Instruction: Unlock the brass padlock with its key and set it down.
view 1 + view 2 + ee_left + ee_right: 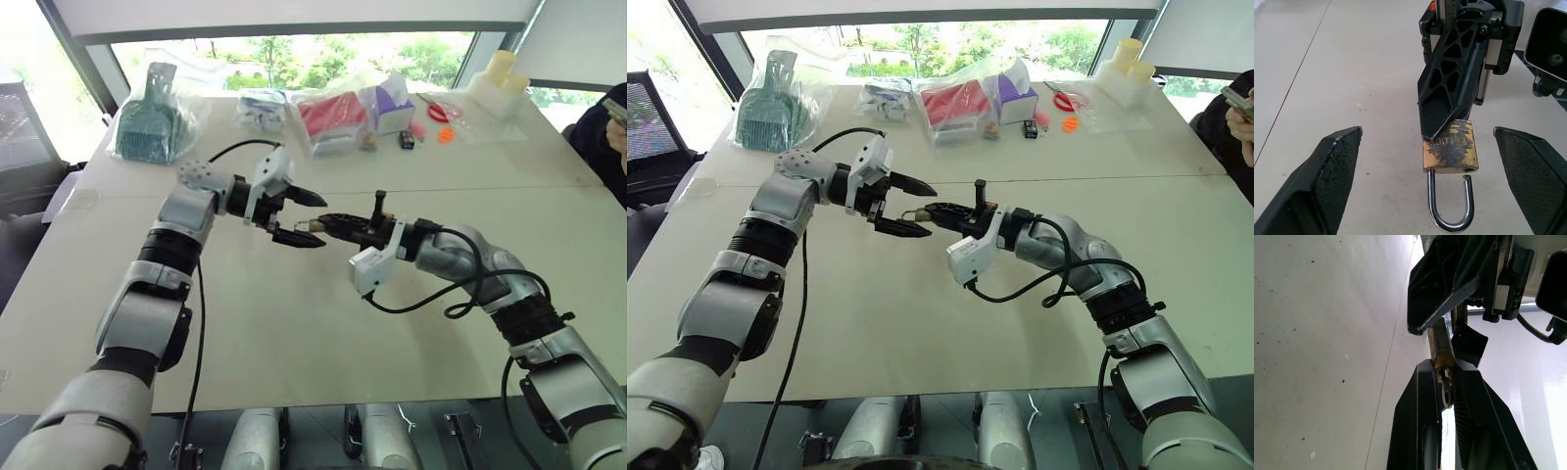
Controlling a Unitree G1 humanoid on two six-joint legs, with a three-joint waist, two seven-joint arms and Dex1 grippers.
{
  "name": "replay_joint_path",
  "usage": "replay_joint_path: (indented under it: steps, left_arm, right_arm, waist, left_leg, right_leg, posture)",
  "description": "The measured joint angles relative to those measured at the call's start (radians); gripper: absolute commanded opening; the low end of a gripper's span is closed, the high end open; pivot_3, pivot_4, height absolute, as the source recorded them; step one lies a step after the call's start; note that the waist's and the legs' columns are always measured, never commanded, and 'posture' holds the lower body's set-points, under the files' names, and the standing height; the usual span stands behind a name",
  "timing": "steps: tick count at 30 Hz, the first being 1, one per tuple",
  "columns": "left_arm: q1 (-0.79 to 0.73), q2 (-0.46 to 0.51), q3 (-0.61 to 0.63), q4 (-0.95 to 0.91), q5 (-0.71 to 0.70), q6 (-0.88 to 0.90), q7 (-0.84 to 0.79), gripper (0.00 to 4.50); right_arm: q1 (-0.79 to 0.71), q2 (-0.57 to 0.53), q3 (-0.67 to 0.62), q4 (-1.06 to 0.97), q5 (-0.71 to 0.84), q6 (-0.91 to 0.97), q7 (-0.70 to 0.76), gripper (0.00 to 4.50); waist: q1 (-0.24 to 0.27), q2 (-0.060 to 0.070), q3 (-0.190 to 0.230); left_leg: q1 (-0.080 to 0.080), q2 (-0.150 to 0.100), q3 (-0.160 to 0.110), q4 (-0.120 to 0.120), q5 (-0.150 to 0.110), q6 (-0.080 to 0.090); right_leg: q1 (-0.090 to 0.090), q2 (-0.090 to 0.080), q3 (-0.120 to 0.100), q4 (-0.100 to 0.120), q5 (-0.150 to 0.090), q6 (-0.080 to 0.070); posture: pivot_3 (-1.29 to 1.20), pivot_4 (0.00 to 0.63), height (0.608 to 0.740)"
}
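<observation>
Since the shackle [1450, 205] has sprung free, the right gripper [1442, 128] pinches the brass padlock [1451, 153] mid-air above the table [294, 323] centre, w/ left gripper [299, 217] spread wide around it, prob. to take it over.

Silver-grey arms [147, 294]; black cables (looping) [431, 294]

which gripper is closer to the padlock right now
Right. The right gripper is shut on the padlock, pinching its brass body. The left gripper is open, one finger on each side of the padlock, touching neither side.
</observation>
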Motion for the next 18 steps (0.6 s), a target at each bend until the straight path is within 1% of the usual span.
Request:
replay_joint_path:
  steps: [1, 4, 8, 11, 12, 18]
  left_arm:
    - [0.0, 0.007, 0.008, -0.008, -0.006, 0.007, 0.005, 4.48]
    - [0.0, 0.033, 0.04, -0.043, -0.031, 0.034, 0.008, 3.6]
    - [0.007, 0.055, 0.049, -0.099, -0.049, 0.071, 0.008, 1.72]
    - [0.039, 0.068, 0.049, -0.15, -0.063, 0.096, 0.008, 0.23]
    - [0.05, 0.07, 0.048, -0.164, -0.065, 0.103, 0.008, 0.04]
    - [0.128, 0.101, 0.028, -0.241, -0.064, 0.149, -0.009, 0.04]
  right_arm:
    - [0.0, -0.001, 0.0, 0.007, 0.0, 0.002, 0.0, 0.0]
    - [0.0, -0.005, 0.0, 0.019, 0.0, 0.007, 0.0, 0.0]
    - [0.0, -0.006, 0.0, 0.019, 0.0, 0.01, 0.0, 0.0]
    - [0.0, -0.006, 0.0, 0.019, 0.001, 0.013, 0.001, 0.0]
    - [0.0, -0.007, 0.0, 0.019, 0.001, 0.014, 0.001, 0.0]
    - [0.0, -0.007, 0.0, 0.019, 0.001, 0.017, 0.005, 0.0]
  waist:
    - [-0.001, 0.0, 0.0]
    - [-0.003, 0.0, 0.0]
    - [-0.002, 0.0, 0.0]
    - [-0.003, 0.0, 0.0]
    - [-0.003, 0.0, 0.0]
    - [-0.003, 0.0, 0.0]
  left_leg:
    - [0.0, 0.0, 0.0, 0.0, 0.0, 0.0]
    - [0.0, 0.0, 0.0, 0.0, 0.0, 0.0]
    - [0.0, 0.0, 0.0, 0.0, 0.0, 0.0]
    - [0.0, 0.0, 0.0, 0.0, 0.0, 0.0]
    - [0.0, 0.0, 0.0, 0.0, 0.0, 0.0]
    - [0.0, 0.0, 0.0, 0.0, 0.0, 0.0]
  right_leg:
    - [0.0, 0.0, 0.0, 0.0, 0.0, 0.0]
    - [0.0, 0.0, 0.0, 0.0, 0.0, 0.0]
    - [0.0, 0.0, 0.0, 0.0, 0.0, 0.0]
    - [0.0, 0.0, 0.0, 0.0, 0.0, 0.0]
    - [0.0, 0.0, 0.0, 0.0, 0.0, 0.0]
    - [0.0, 0.0, 0.0, 0.001, 0.0, 0.0]
  posture:
    - [0.0, 0.15, 0.74]
    - [0.0, 0.15, 0.74]
    - [0.0, 0.15, 0.74]
    - [0.0, 0.15, 0.74]
    - [0.0, 0.15, 0.74]
    - [0.0, 0.15, 0.74]
